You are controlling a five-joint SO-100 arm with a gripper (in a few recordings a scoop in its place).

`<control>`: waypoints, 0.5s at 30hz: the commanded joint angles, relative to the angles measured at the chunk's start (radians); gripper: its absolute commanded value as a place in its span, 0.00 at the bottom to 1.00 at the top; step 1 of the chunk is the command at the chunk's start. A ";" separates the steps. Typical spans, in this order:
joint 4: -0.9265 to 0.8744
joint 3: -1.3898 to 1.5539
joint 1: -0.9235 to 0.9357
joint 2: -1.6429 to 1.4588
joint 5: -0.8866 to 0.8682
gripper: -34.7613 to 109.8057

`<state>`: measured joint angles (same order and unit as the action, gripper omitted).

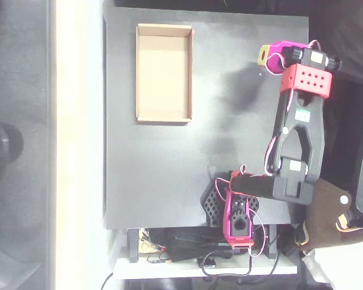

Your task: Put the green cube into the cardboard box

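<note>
Seen from the overhead view, a black table (169,175) fills the middle, with a pale floor strip along its left side. Lying flat on the table's upper left part is the cardboard box (164,72): a shallow tan tray, long side running up and down, low walls, bare light-brown floor with nothing in it. The black, red and magenta robot arm (299,139) runs down the right side and bends back along the table's lower edge. Its magenta gripper (238,232) points downward at the upper right, over the table, well apart from the box. Whether its claw is wide or narrow cannot be told. The green cube cannot be made out.
</note>
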<state>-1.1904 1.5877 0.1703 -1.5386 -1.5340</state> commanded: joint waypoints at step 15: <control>-0.012 -0.014 0.014 -0.448 -0.008 0.26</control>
<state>-1.1919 1.5877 0.1687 -1.8868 -1.5340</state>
